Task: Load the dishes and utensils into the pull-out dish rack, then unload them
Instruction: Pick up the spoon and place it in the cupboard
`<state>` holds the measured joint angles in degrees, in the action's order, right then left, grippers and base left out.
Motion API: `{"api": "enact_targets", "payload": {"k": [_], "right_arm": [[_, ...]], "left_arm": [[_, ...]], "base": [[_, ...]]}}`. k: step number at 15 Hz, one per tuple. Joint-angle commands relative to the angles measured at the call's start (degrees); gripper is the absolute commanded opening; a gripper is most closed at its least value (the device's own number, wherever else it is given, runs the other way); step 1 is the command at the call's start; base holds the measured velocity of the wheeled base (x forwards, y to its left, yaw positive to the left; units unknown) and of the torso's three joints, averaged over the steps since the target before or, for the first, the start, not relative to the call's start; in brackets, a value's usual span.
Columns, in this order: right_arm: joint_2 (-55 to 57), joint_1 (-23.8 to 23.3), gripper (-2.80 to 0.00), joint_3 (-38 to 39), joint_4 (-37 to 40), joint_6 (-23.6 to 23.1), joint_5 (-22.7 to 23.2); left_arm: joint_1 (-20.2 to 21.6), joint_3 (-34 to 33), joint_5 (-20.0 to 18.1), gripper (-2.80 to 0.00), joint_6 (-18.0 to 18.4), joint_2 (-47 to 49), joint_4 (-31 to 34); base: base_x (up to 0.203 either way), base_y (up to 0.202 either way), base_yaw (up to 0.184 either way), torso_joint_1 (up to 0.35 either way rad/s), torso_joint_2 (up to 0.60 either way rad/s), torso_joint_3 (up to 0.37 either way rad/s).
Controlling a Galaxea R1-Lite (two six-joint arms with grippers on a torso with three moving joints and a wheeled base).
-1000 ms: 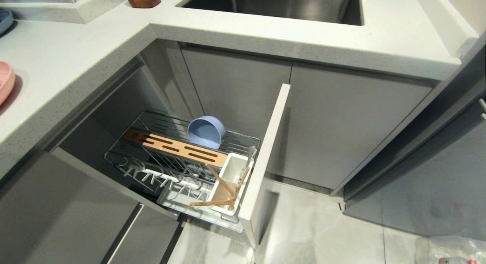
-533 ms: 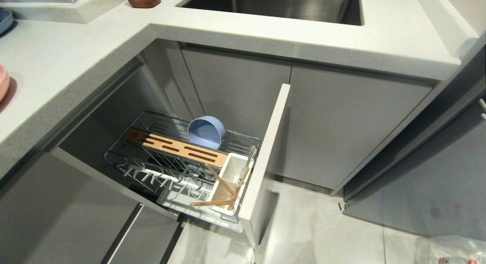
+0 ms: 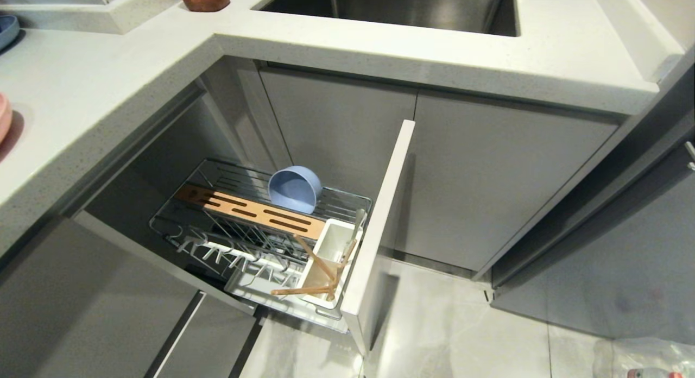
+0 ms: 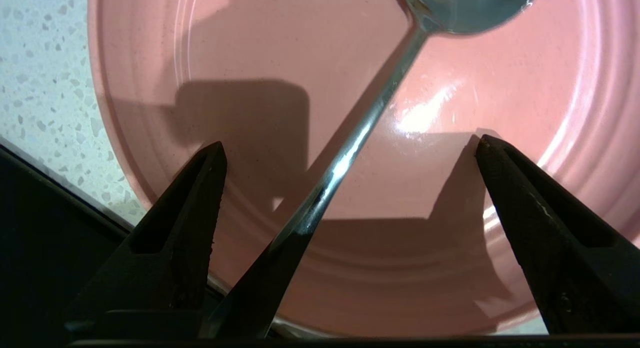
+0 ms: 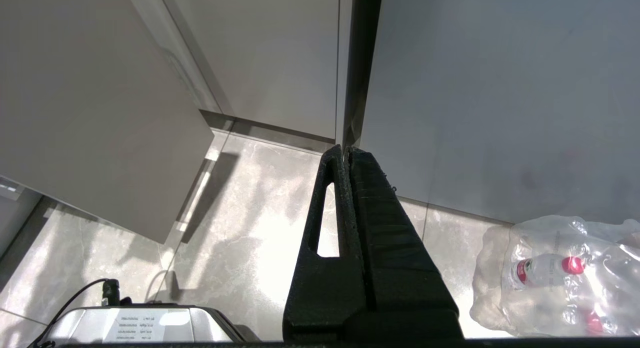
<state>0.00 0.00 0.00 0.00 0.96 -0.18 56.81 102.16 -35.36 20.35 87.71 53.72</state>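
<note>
The left tool (image 4: 350, 145) hangs over the pink plate (image 4: 225, 53) on the speckled tabletop (image 4: 45, 73), its fingers spread wide and holding nothing. The spoon (image 4: 360, 133) lies across the plate between them. The rack (image 3: 260, 226) is pulled out under the counter left of the sink, with the blue bowl (image 3: 295, 189) on edge and chopsticks (image 3: 304, 290) in the white caddy (image 3: 331, 253). The right tool (image 5: 347, 150), pressed together, points at the floor (image 5: 240, 228) near bottled water (image 5: 555, 268).
</note>
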Motion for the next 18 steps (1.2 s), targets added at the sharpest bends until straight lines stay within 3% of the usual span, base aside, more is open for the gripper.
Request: {"api": "enact_targets", "payload": {"k": [1,10,11,18], "right_arm": [[0.1,0.0,-2.80,0.0,0.0,0.0,0.0],[0.1,0.0,-2.80,0.0,0.0,0.0,0.0],[0.1,0.0,-2.80,0.0,0.0,0.0,0.0],[0.1,0.0,-2.80,0.0,0.0,0.0,0.0]], "left_arm": [[0.0,-1.1,-0.2,0.00,1.4,0.1,0.6],[0.0,-1.5,-0.4,0.00,2.1,0.3,0.4],[0.0,-1.6,-0.4,-2.80,2.1,0.3,0.3],[-0.1,-1.1,-0.5,-2.80,2.1,0.0,0.3]], "base": [[0.000,0.000,0.000,0.000,0.00,0.000],[0.000,0.000,0.000,0.000,0.00,0.000],[0.000,0.000,0.000,0.000,0.00,0.000],[0.000,0.000,0.000,0.000,0.00,0.000]]}}
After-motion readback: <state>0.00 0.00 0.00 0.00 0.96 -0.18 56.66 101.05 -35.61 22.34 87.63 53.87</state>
